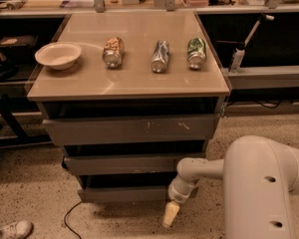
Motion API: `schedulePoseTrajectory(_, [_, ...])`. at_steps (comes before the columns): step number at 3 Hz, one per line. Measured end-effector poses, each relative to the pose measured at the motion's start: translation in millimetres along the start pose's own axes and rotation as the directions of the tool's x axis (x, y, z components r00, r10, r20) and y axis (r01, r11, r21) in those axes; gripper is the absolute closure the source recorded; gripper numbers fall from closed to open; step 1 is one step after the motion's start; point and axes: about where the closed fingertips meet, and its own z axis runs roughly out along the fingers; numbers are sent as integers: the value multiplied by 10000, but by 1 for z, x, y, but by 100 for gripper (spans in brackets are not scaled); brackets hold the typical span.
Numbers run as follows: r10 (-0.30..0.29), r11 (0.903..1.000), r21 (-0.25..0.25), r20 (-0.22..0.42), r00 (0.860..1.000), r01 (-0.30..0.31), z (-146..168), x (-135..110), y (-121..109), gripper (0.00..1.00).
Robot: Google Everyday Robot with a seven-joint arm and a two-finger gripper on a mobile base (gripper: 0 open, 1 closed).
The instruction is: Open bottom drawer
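The bottom drawer (124,194) is sitting lowest in the cabinet (217,106), just above the floor (30,183), its front running left to right. Our claw (170,214) is hanging just before its right end, slightly below the front, so we are judging the pull as straight toward us. We cannot tell how open the claw is.

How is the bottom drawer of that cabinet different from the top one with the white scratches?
The top drawer has the tallest, widest front; the bottom drawer has the shortest, narrowest one. The top drawer carries white scratch marks, while the bottom drawer is plain. The robot's gripper hangs low by the floor at the bottom drawer's right end, well below the top drawer. Both drawers are grey and have no handles.
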Motion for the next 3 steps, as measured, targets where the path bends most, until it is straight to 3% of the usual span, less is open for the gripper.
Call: schedulePoseTrajectory(3, [-106,9994,321,-9,9999,106,31,-1,-49,0])
